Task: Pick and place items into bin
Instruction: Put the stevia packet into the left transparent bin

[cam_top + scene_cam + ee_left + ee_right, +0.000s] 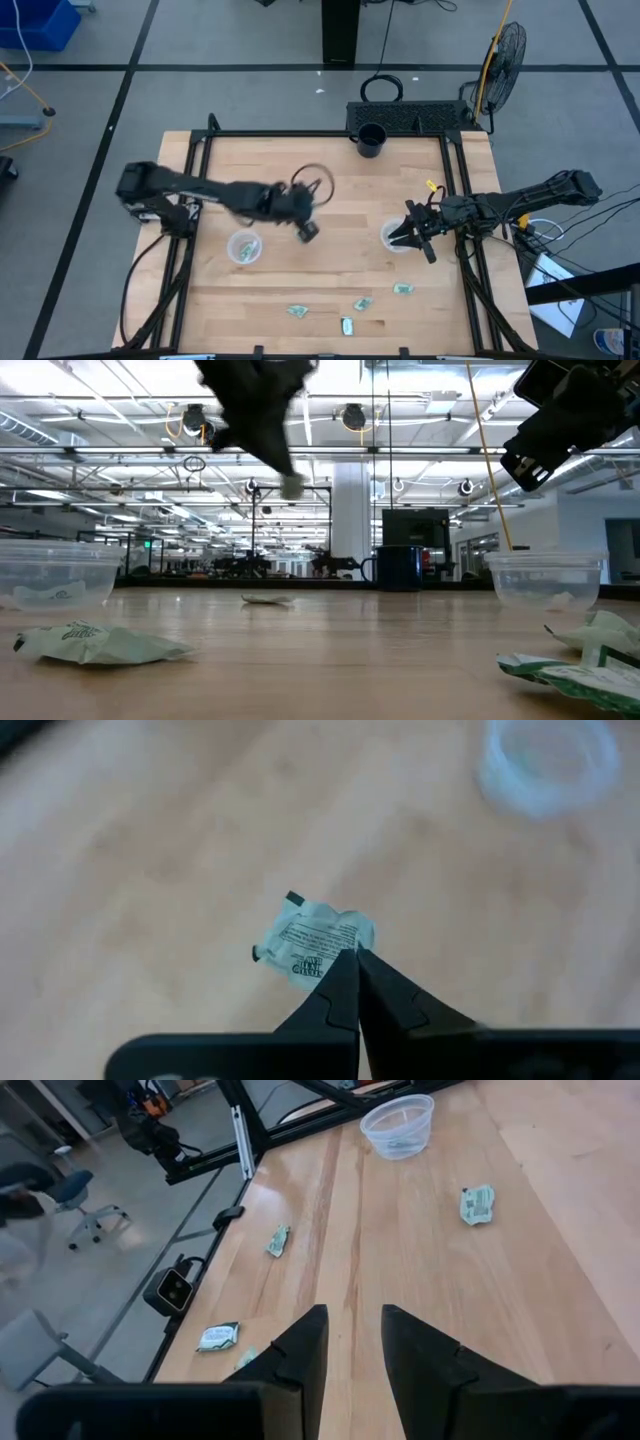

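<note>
My left gripper point(308, 228) hangs over the middle of the table, shut on one pale green crinkled packet point(310, 940), which also shows under it in the low view point(292, 485). A clear cup point(244, 247) with green pieces inside stands to its left. My right gripper point(350, 1340) is open and touches nothing; it hovers by a second clear cup point(397, 237) on the table's right. Several more green packets lie flat near the table's near edge point(297, 311) point(347, 325) point(362, 303) point(403, 289). My left gripper pinches the green packet by one crumpled edge point(347, 948) between its two fingertips point(340, 982). The fingers come from above. The packet is lifted clear of the table and hangs from the fingertips, with most of it sticking out past them.
A black mug point(371, 140) stands at the table's far edge, in front of a dark tray point(410, 118). A dark ring point(312, 183) shows just beyond the left gripper. Black frame rails point(195, 215) run along the table's sides. Another green packet lies on the wood between the two cups.
</note>
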